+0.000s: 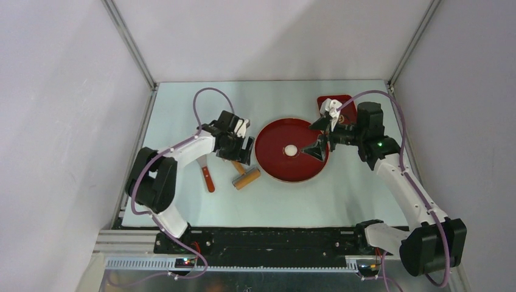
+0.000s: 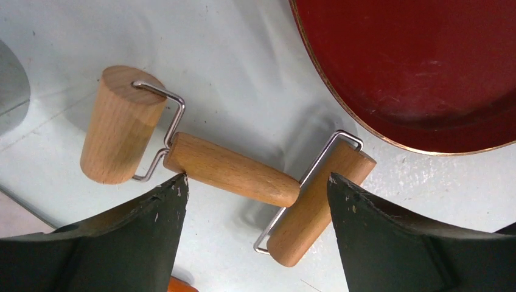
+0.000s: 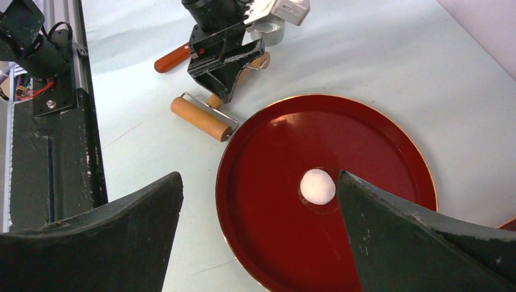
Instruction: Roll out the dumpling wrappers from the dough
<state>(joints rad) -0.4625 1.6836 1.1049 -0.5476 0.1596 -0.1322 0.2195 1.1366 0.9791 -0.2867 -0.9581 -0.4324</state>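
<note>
Pale table (image 1: 341,201) holds one red plate (image 1: 274,167) centre-frame with one dough ball (image 1: 291,149) at its middle, my right gripper (image 1: 320,137) gaping at its right rim; left wrist view shows my left gripper (image 2: 257,177), jaws parted, astride one roller (image 2: 231,170).

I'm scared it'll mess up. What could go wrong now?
The open left gripper straddles the handle of the wooden roller, which lies slanted across its gap, so a pinch might twist it. The dough ball sits free on the red plate and could slide when rolled.
</note>
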